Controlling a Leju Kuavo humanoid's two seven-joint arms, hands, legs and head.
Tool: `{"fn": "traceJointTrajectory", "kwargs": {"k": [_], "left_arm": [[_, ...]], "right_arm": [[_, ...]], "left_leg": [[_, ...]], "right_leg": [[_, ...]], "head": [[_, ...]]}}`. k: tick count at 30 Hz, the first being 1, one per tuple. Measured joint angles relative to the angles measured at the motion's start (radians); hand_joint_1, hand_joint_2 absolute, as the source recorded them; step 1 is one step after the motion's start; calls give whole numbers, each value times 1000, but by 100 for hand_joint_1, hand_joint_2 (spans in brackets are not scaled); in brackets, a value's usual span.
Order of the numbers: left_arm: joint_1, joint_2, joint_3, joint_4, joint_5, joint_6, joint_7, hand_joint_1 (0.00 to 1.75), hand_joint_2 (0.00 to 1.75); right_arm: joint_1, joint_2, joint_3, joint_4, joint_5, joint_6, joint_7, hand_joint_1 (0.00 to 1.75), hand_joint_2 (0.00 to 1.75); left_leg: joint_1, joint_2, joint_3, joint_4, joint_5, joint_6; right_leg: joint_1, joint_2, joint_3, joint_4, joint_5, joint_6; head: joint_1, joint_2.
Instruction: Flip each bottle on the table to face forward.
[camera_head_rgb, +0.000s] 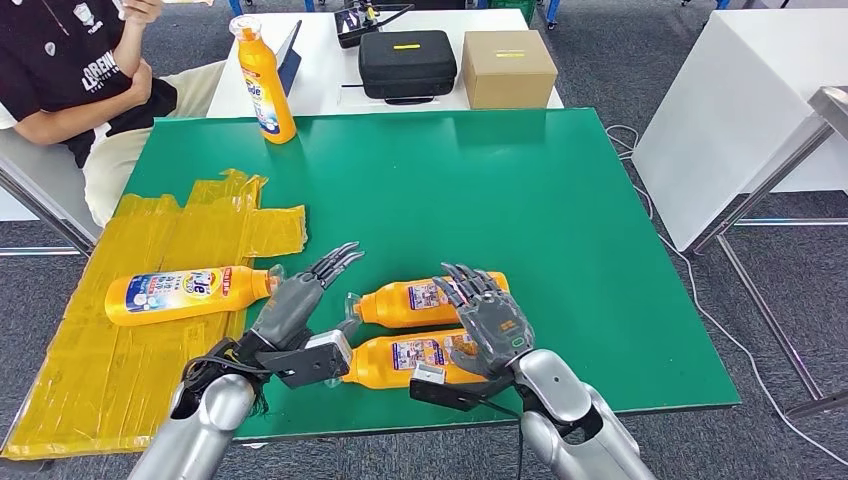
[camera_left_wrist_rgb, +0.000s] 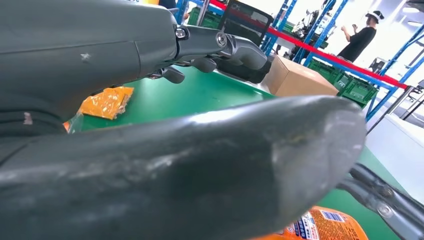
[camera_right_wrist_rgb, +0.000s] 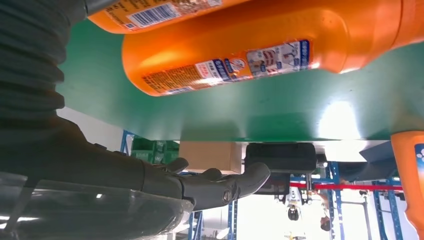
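Two orange bottles lie side by side near the table's front edge, labels up: a far one (camera_head_rgb: 425, 298) and a near one (camera_head_rgb: 405, 358), caps pointing left. My left hand (camera_head_rgb: 298, 300) hovers at their cap ends with fingers stretched out, holding nothing. My right hand (camera_head_rgb: 492, 322) is spread above their base ends, back up, also holding nothing. The right wrist view has the far bottle (camera_right_wrist_rgb: 240, 50) apart from my extended fingers (camera_right_wrist_rgb: 215, 187). A third bottle (camera_head_rgb: 185, 293) lies on the yellow tape patch (camera_head_rgb: 90, 370). A fourth bottle (camera_head_rgb: 266, 85) stands upright at the back left.
The green table (camera_head_rgb: 520, 190) is bare across its middle and right. Behind it, a white table carries a black case (camera_head_rgb: 407, 62) and a cardboard box (camera_head_rgb: 508, 67). A seated person (camera_head_rgb: 70, 70) is at the back left, close to the upright bottle.
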Motion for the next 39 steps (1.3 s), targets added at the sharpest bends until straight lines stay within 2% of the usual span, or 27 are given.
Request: {"fn": "traceJointTrajectory", "kwargs": {"k": [9, 16, 25, 39], "left_arm": [[52, -5, 21, -65, 117, -16, -11, 0, 0], [106, -11, 56, -129, 126, -17, 11, 0, 0], [131, -12, 85, -154, 123, -16, 12, 0, 0], [126, -24, 111, -165, 172, -18, 28, 0, 0]], "right_arm": [[-82, 22, 14, 97, 40, -45, 40, 0, 175], [-189, 50, 9, 185, 70, -76, 94, 0, 175], [-259, 71, 0, 277, 88, -72, 128, 0, 175], [-361, 109, 1, 444, 89, 8, 149, 0, 175]], "left_leg": [[0, 0, 0, 0, 0, 0], [0, 0, 0, 0, 0, 0], [0, 0, 0, 0, 0, 0], [0, 0, 0, 0, 0, 0]], "right_leg": [[0, 0, 0, 0, 0, 0], [0, 0, 0, 0, 0, 0], [0, 0, 0, 0, 0, 0], [0, 0, 0, 0, 0, 0]], "head": [[0, 0], [0, 0], [0, 0], [0, 0]]}}
